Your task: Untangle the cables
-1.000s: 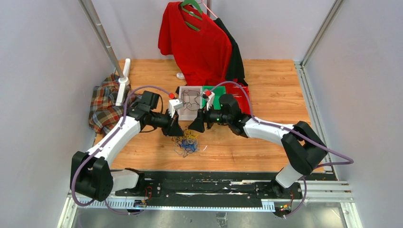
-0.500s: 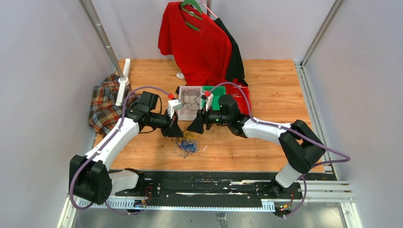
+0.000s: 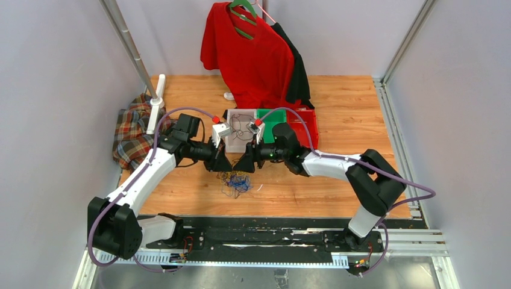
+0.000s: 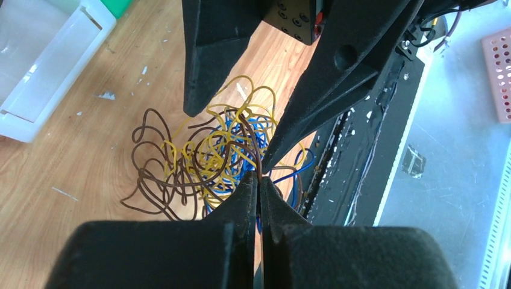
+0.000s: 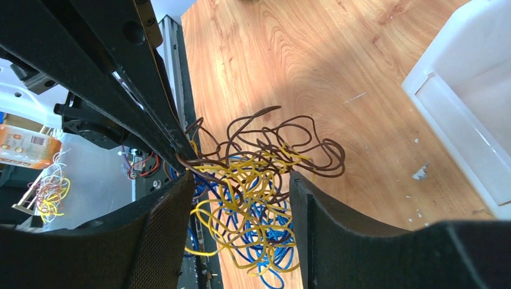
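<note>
The cables [image 3: 236,180] lay heaped on the tabletop [image 3: 337,120], just below both arms' tips. The left fingers [image 3: 220,164] pinched a brown strand [image 4: 258,162] rising from the heap; the right fingers [image 3: 246,164] hung open just right of it.

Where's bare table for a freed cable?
Bare wood right of the red bin, to the table edge; also the front strip right of the cables. Crowded at centre: left end effector and right end effector over them.

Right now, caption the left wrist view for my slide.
Left gripper pinches a brown wire of the tangled cables, open right gripper poised over them.
</note>
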You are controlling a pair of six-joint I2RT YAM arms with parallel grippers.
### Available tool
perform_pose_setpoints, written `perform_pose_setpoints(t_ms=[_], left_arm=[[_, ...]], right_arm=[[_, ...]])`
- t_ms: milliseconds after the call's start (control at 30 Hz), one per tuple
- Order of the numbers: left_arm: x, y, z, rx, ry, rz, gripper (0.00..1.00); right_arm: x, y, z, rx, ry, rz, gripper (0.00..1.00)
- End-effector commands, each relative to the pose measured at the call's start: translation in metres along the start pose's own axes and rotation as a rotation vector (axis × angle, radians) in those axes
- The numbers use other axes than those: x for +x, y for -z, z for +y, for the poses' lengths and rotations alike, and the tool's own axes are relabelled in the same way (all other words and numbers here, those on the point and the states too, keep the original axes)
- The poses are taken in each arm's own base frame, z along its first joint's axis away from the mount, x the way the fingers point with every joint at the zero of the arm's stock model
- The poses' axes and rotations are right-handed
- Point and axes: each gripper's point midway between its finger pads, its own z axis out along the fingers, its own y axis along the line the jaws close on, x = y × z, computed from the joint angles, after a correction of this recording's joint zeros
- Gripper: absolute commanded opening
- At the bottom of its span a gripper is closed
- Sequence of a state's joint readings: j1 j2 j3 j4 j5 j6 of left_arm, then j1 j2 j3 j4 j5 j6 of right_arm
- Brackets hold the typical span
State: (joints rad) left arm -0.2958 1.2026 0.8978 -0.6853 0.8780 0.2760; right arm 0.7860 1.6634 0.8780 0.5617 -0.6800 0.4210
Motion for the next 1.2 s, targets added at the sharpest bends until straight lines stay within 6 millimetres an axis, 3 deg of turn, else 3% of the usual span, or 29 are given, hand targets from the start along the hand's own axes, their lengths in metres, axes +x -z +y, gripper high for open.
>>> perform_pose_setpoints(t_ms=[0,167,400,867,1033,1167], left_arm=[[-0.019,0.007,-0.015,0.045,-0.037,-0.053,0.01],[-0.019,0.008,-0.016,0.047,-0.043,-0.052,0.01],[-0.017,0.008,-0.016,0.048,-0.049,-0.044,0.01],[-0.014,0.016,-0.013,-0.003,-0.113,-0.021,0.01],[-0.011,0.016,-0.009,-0.027,-0.112,-0.011,0.01],[-0.010,0.015,-0.007,-0.035,-0.106,-0.004,0.11]], right_arm=[[-0.014,-0.014,0.006,-0.030,-0.001,-0.035,0.56],[-0.016,-0.016,0.008,-0.032,-0.004,-0.045,0.41],[-0.011,-0.011,0.006,-0.012,-0.013,-0.046,0.02],[-0.012,0.020,-0.016,0.083,-0.050,-0.109,0.01],[-0.017,0.025,-0.009,0.056,-0.041,-0.125,0.01],[-0.024,0.023,0.004,-0.001,-0.042,-0.139,0.01]])
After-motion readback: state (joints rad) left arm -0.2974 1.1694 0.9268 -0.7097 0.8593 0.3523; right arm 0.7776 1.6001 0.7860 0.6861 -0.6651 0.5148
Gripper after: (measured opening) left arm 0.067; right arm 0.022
